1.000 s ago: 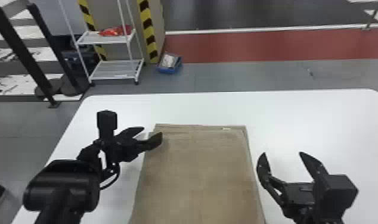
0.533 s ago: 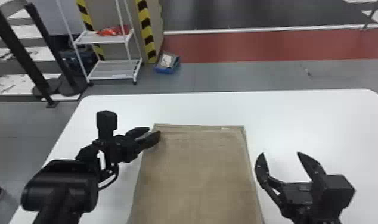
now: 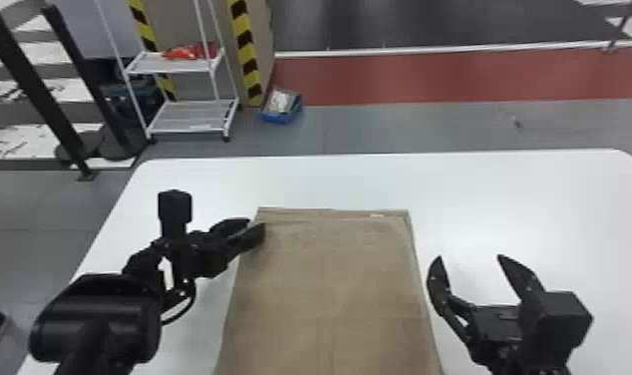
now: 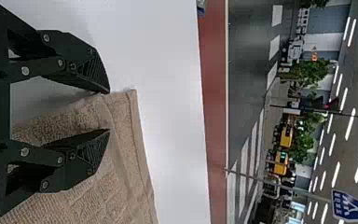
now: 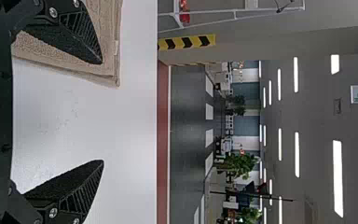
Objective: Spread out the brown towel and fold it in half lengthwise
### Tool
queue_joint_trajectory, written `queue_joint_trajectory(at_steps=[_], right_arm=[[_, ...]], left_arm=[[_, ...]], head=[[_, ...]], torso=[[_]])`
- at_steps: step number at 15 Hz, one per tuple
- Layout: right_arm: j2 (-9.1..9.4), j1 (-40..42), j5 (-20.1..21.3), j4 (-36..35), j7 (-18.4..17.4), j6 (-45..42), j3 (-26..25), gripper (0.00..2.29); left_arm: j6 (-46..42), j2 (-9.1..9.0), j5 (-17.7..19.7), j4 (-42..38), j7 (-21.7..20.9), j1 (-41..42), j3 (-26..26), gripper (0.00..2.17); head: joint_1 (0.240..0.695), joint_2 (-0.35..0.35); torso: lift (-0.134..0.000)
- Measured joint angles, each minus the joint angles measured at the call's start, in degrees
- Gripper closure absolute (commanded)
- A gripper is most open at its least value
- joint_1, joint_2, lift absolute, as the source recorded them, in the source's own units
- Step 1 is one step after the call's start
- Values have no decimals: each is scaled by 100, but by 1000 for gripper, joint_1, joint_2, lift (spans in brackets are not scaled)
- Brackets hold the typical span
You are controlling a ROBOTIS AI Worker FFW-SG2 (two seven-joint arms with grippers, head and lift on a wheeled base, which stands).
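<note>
Right gripper (image 3: 469, 257) here at near right, fingers wide apart, beside towel (image 3: 330, 289). Brown cloth lies flat, layered along far edge. Left gripper (image 3: 256, 223) at far left corner, fingers parted. Left wrist view picks out nubby pile, ribbed fingers (image 4: 91, 70); right wrist view, pale tag (image 5: 116, 48). Smooth white table (image 3: 504, 194), rounded corners. Beyond: white metal rack (image 3: 193, 115), blue bin (image 3: 277, 117).

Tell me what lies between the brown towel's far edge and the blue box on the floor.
In the head view, a bare stretch of white tabletop runs beyond the brown towel, then bare grey floor up to the blue box.
</note>
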Motion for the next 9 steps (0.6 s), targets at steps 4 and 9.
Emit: queue_joint_trajectory(at_steps=[4, 9], right_arm=[[0, -20, 0, 30, 0, 0, 10, 134], [0, -27, -12, 44, 0, 0, 4, 134]], left_arm=[[-6, 7, -4, -29, -10, 25, 9, 1234], [-9, -5, 15, -165, -9, 106, 47, 1231]], head=[[695, 112], [695, 112]], torso=[[-125], [-125]])
